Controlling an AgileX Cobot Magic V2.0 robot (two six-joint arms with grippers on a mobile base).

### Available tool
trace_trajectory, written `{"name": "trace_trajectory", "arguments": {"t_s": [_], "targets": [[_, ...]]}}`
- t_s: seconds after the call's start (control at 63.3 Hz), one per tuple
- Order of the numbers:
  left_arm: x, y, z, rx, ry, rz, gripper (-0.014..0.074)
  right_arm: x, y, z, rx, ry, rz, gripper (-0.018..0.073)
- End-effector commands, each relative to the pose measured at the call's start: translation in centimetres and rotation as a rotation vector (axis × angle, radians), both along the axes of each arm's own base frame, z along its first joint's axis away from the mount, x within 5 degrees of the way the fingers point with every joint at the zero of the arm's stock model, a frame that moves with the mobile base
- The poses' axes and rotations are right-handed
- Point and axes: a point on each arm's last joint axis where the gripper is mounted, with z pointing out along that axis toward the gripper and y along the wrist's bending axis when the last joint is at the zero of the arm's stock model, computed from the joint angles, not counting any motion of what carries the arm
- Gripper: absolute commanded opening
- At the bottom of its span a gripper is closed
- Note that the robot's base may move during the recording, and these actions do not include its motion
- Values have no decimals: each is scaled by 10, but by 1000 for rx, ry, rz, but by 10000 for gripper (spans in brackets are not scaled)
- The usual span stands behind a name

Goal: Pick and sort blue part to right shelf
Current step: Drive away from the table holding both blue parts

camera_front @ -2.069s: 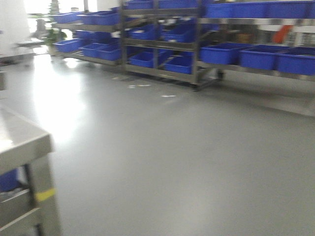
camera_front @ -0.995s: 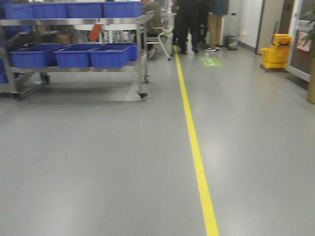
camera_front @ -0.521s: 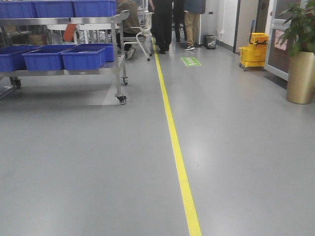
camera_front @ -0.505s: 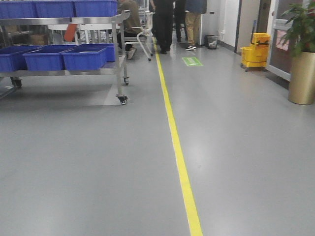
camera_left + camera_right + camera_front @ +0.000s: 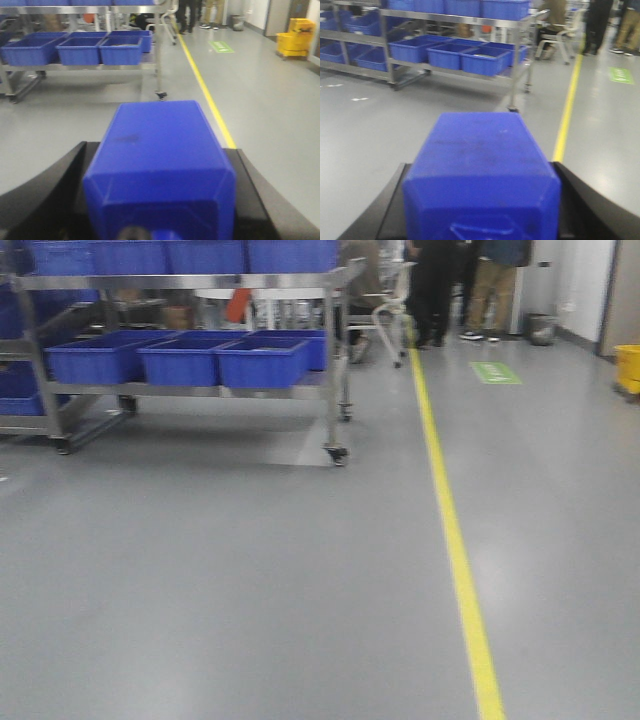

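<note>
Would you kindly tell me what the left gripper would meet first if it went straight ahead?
Open floor lies ahead; the first obstacle is likely the right shelf's corner leg, though depth is unclear.

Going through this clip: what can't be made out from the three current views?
- Left wrist: the left hand has its fingertips hidden by the left blue part it carries.
- Right wrist: the right hand likewise, behind the right blue part.
- Front: arms and parts are out of frame. The right shelf is blurred and cut off at the left and top edges. The contents of the crates are unreadable.
- People: upper bodies cut off by the top edge.
</note>
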Motion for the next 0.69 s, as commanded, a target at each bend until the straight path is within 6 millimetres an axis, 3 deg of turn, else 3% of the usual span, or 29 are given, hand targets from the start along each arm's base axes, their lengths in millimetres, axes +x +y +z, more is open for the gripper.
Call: {"name": "trace_trajectory", "arguments": {"t_s": [0.0, 0.679], "targets": [[0, -1, 15, -13, -95, -17, 333, 0, 0, 16, 3, -103, 1, 192], [0, -1, 15, -13, -95, -17, 333, 0, 0, 16, 3, -104, 1, 192]]}}
